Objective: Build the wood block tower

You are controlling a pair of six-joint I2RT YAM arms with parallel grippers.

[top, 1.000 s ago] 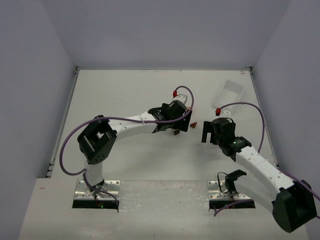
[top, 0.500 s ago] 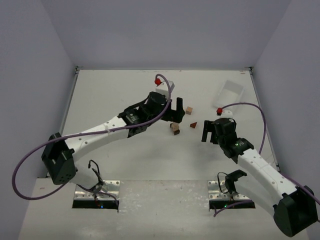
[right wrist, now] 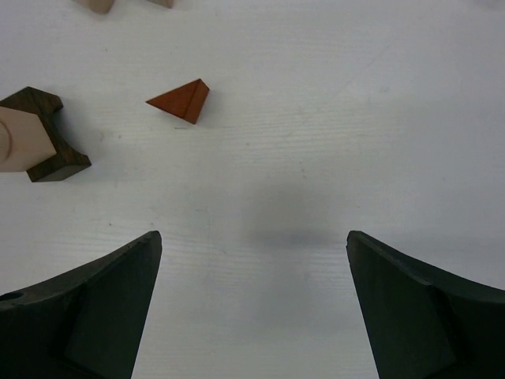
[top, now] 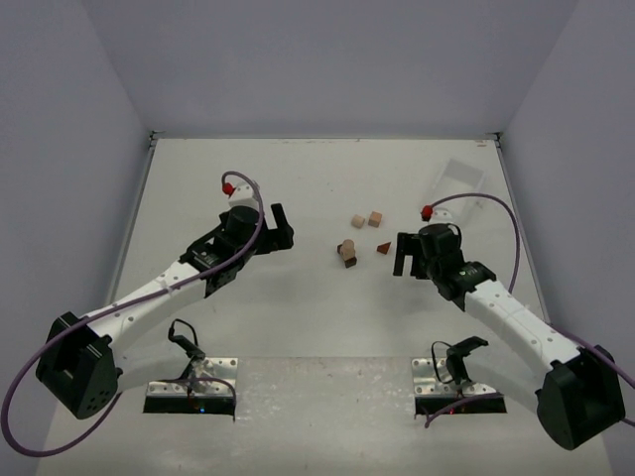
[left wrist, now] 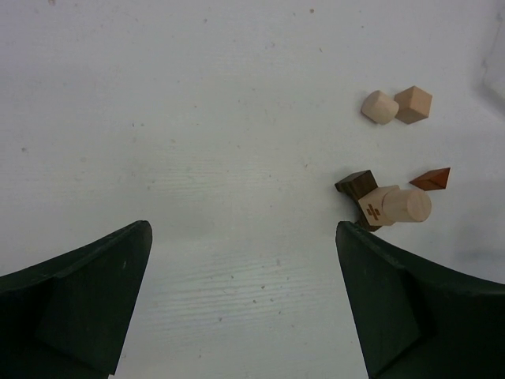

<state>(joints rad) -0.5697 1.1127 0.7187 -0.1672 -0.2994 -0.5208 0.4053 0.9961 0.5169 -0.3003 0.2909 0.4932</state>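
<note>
Fingers [left wrist: 87, 304] on the left arm are spread wide, and nothing is held in them. The right fingers [right wrist: 87, 308] are spread wide too, and nothing is held there.

A bump is the thing most likely to go wrong. The blocks are tiny next to the fingers, so a whole pile could be knocked down if it is brushed by a finger on the way in. A block could also be pushed away instead of picked up if the fingers are closed a bit off to one side.

The start of the tower [top: 347, 252] is seen on the surface [top: 248, 178], between the two arms and apart from both. It is made of a dark block [left wrist: 357, 185] with pale pieces [left wrist: 394, 207] on top. From the left fingers [top: 281, 226] it lies ahead and off to the right. From the right fingers it lies ahead and far to the left.

The wedge [right wrist: 183, 100] lies just beside the tower but is not touching it. It is the block nearest the right fingers.

Farther back, two pale blocks [left wrist: 396, 106] are seen side by side. A clear tray [top: 458, 178] is seen far off at the right.
</note>
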